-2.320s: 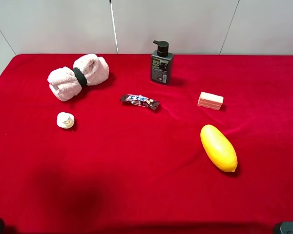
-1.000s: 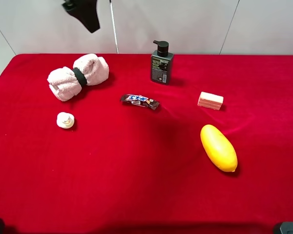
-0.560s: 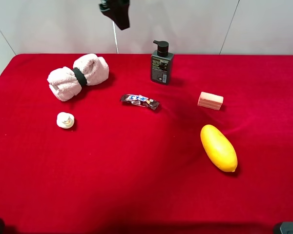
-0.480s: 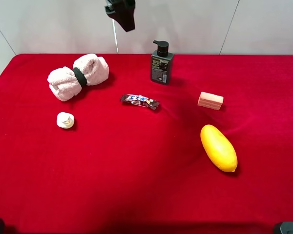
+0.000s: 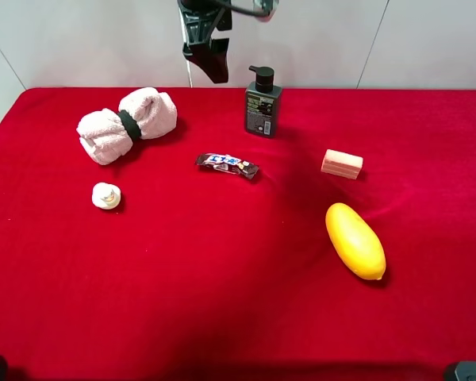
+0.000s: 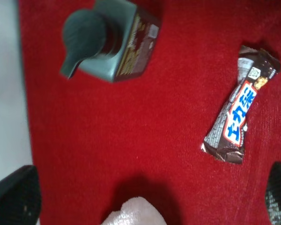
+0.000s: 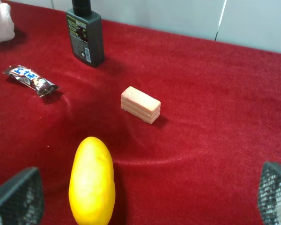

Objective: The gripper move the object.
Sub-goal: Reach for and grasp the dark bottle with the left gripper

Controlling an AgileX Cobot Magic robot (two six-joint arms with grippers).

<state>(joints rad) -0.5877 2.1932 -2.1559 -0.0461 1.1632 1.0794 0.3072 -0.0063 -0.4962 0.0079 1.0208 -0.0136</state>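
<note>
The object, a dark grey-green pump bottle (image 5: 262, 107) with a black pump top, stands upright at the back middle of the red cloth. It also shows in the left wrist view (image 6: 114, 47) and in the right wrist view (image 7: 86, 37). My left gripper (image 5: 210, 59) hangs in the air just left of the bottle, at about the height of its top and not touching it. In its wrist view the left gripper (image 6: 147, 199) is open wide and empty. My right gripper (image 7: 145, 197) is open and empty, high at the front right, far from the bottle.
A candy bar (image 5: 228, 165) lies in front of the bottle. A rolled pink towel (image 5: 127, 123) lies at the back left, with a small white item (image 5: 106, 195) in front of it. A pink block (image 5: 342, 163) and a yellow fruit (image 5: 355, 240) lie on the right.
My left gripper has come into view at the back and moved right and down, from above the towel to just left of the bottle. Nothing on the cloth has moved.
</note>
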